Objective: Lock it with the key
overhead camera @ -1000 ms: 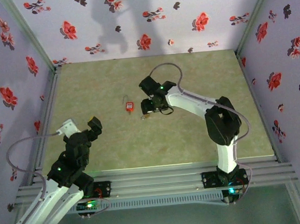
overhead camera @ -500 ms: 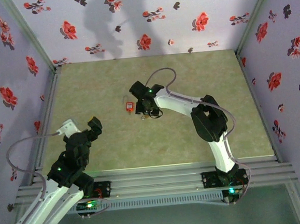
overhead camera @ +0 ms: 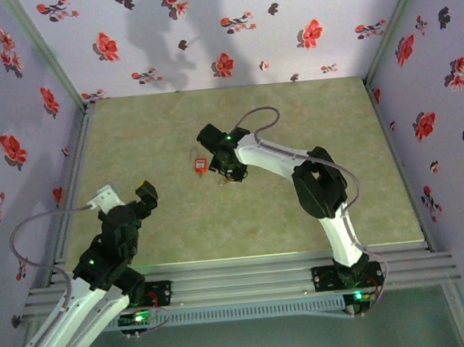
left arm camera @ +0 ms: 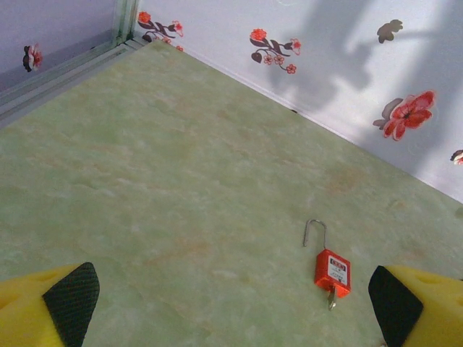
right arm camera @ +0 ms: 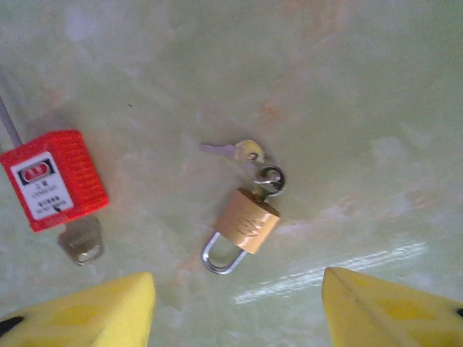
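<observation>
Shifting slightly left over the last second, the right arm (overhead camera: 275, 158) has kept its tool just beside the locks. The left arm (overhead camera: 102, 256), at the near left, has not stirred. The right tool (right arm camera: 237, 289) hangs low over the bench, fingers partly spread and gripping nothing. The left tool (left arm camera: 231, 293) is spread fully wide, also empty, well apart from the locks.

I judge this to be the approach, with nothing grasped yet. The red padlock (right arm camera: 54, 181) lies mid-bench, just left of the right tool. A brass padlock (right arm camera: 248, 220) lies just right of it, squarely between that tool's fingers. The next move probably calls for steadying one lock, pressing its hoop home, then pinching and turning a small key, which is fine work for broad fingers.

The right wrist view tells the two locks apart. It shows the brass one's hoop apparently seated, its ring of keys (right arm camera: 249, 155), and a key (right arm camera: 81, 242) in the red lock's base. The left wrist view adds the red lock's thin hoop (left arm camera: 315, 233), raised out of the body, so that lock looks open. From above, both locks are mere specks.
</observation>
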Robot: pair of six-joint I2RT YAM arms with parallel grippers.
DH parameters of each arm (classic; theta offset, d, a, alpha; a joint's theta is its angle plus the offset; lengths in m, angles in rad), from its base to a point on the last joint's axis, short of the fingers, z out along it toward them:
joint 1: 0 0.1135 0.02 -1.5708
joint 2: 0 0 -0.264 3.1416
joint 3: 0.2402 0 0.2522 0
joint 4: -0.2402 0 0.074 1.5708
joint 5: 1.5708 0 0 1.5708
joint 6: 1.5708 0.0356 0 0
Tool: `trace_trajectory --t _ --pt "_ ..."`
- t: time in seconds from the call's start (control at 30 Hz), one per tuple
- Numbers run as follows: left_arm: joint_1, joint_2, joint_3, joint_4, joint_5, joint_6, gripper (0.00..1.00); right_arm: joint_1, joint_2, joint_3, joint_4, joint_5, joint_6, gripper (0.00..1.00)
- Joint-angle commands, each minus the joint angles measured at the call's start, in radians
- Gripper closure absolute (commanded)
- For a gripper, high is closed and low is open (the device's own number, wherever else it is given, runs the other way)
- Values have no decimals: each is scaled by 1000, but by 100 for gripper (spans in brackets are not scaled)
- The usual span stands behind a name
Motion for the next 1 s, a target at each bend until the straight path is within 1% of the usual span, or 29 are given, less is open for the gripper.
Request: trace_trajectory --t 0.0,0.13,0.23,0.33,0.4,0.47,0.67,0.83,0.9,0.97 --pt "8 -1 9 -17 -19 -25 0 -4 48 53 -90 7 81 38" --pt "8 -2 10 -21 -19 -25 0 -2 72 60 -83 -9 107 43" --pt "8 -3 10 -22 -18 -26 0 -4 90 73 -89 -18 114 44" --pt "8 -1 9 -19 -16 -26 0 -4 102 78 -74 -21 118 50" --pt "8 -2 10 -19 -17 -26 0 -8 117 91 -80 -25 118 50" --pt "7 -1 10 -21 -18 -26 0 -10 132 102 -82 -29 109 53" --pt "8 -1 9 -18 -17 -25 0 -20 152 103 -57 -42 101 53" --pt "8 0 8 -16 -16 -23 0 -33 169 98 -37 -75 97 56" --pt "8 0 7 -16 -17 -22 0 -35 170 98 -26 -77 95 59" --pt "8 -1 6 -13 -17 -23 0 -37 172 97 -24 -75 90 60"
